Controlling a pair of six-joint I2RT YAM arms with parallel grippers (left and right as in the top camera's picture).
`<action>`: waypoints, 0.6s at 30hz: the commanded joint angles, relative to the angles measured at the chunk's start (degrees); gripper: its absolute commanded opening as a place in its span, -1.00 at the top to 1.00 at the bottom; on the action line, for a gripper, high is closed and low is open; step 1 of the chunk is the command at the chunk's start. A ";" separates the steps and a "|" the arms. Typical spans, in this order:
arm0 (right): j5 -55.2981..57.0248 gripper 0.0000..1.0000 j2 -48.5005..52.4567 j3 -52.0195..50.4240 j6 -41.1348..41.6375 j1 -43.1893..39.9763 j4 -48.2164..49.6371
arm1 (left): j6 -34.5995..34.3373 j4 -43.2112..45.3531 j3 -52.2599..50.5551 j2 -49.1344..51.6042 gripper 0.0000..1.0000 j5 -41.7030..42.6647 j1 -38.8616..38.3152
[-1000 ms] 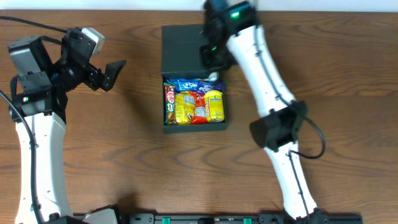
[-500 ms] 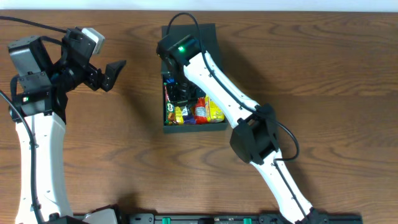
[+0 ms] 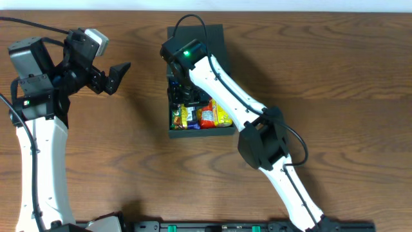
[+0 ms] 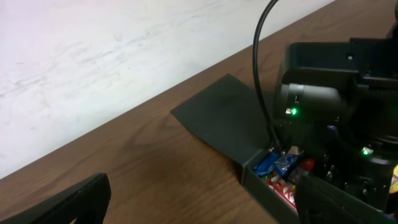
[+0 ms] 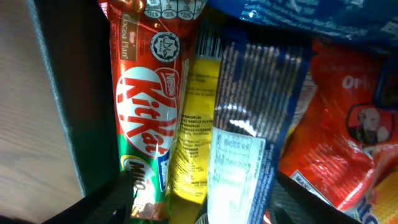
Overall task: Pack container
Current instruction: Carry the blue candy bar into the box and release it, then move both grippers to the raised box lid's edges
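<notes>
The dark container (image 3: 199, 133) lies mid-table with its flat lid (image 3: 217, 42) open behind it and snack packets inside. My right gripper (image 3: 188, 100) reaches down into its left part. In the right wrist view the right gripper (image 5: 202, 208) is open, its fingers (image 5: 109, 202) spread either side of a yellow packet (image 5: 194, 140) and a blue packet with a white label (image 5: 244, 158). A KitKat bar (image 5: 146, 115) lies along the container wall (image 5: 65, 93). My left gripper (image 3: 109, 76) hangs open and empty over the table at the left, and in its own view the left gripper (image 4: 199, 208) faces the container (image 4: 258, 177).
A yellow packet (image 5: 336, 155) fills the right side of the box, and more red and yellow packets (image 3: 212, 116) show beside the arm. Bare wooden table (image 3: 335, 77) surrounds the box. A pale wall (image 4: 93, 56) runs behind the table's far edge.
My right arm swung from behind the box's right corner to over its left half and lowered among the packets. Its jaws have just spread apart. The left arm stayed still.
</notes>
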 commanded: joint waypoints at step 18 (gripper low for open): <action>8.22 0.97 -8.66 11.85 -8.46 -15.72 -1.62 | -1.81 -0.17 0.20 0.42 0.47 11.06 -0.20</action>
